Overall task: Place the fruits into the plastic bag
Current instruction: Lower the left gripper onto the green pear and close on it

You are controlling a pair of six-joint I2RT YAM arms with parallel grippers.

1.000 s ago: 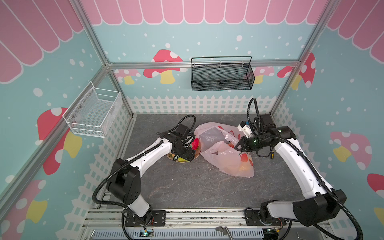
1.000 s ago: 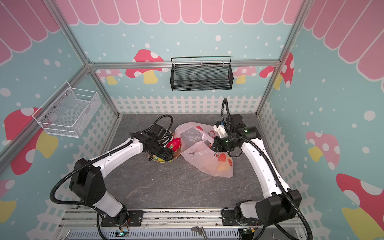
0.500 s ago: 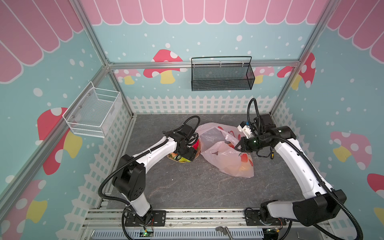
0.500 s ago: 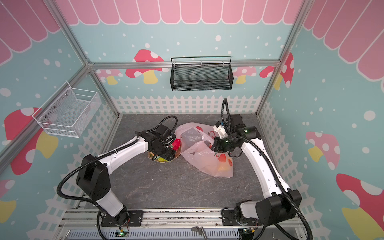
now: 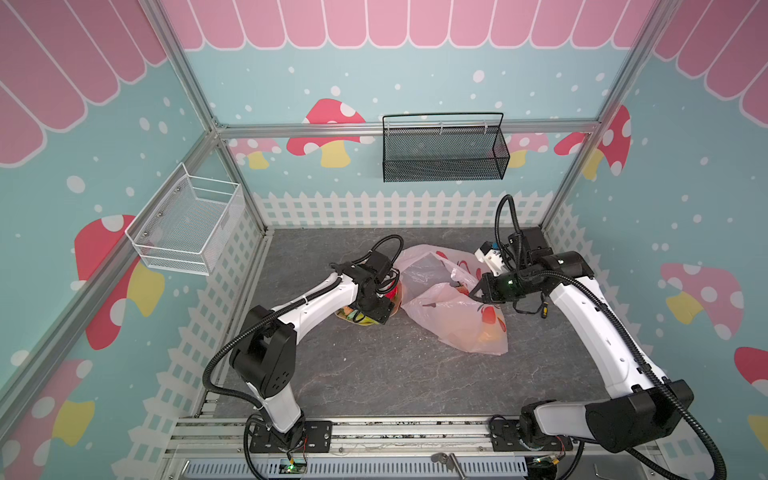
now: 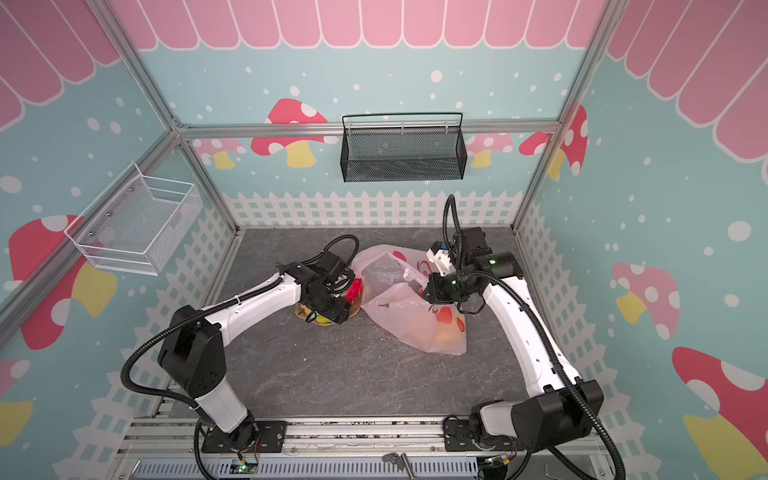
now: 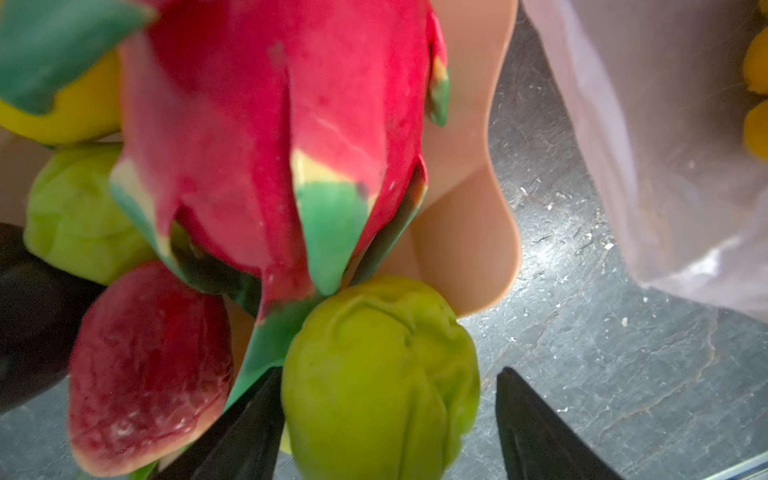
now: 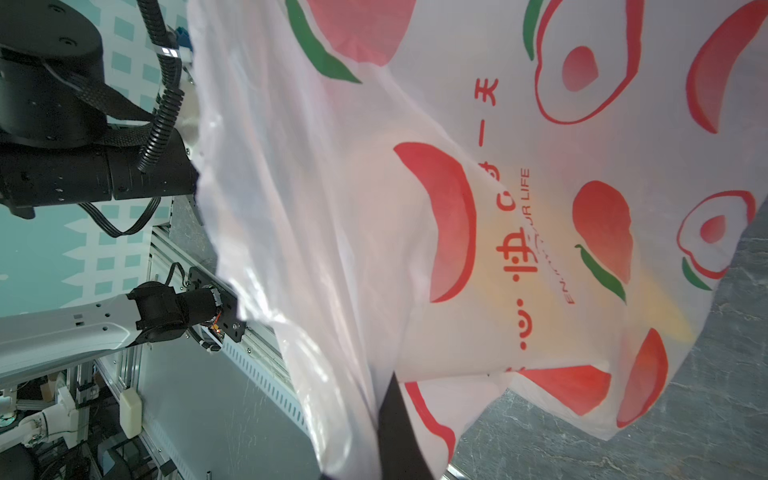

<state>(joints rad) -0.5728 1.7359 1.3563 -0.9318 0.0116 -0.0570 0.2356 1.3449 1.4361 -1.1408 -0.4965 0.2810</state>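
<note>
At the middle of the grey slate-patterned floor (image 5: 374,365), in both top views, the thin translucent pale pink plastic bag (image 5: 457,316) lies slumped, its mouth towards my left arm. My right gripper (image 5: 478,291) is pinched closed on the bag's upper edge and holds the film raised. In the right wrist view one black finger (image 8: 399,432) shows with film draped over it.

Print on the bag (image 8: 374,208), right wrist view: red peach pictures with green leaves and red Chinese characters, among them 快 and 一天. There is also a small red Latin line. I read "EN" at one end and "UR LIFE" at the other; the middle is lost in a crease.

An orange-yellow fruit (image 5: 486,334) shows through the film at the bag's low end.

My left gripper (image 7: 386,415) is down over the tan wavy-edged plastic dish (image 7: 465,232), just beside the bag. Its jaws are spread on either side of a glossy yellow-green pear-like fruit (image 7: 382,374) at the dish's edge. One black finger (image 7: 249,436) is touching it or just beside it; I cannot tell which. The other finger (image 7: 536,440) stands apart, with bare floor between. No grip.

Also in the dish:
- red dragon fruit with green tips (image 7: 257,124)
- second yellow-green fruit (image 7: 79,212)
- mottled red peach-like fruit (image 7: 145,365)
- yellow fruit (image 7: 75,108), partly hidden
</note>
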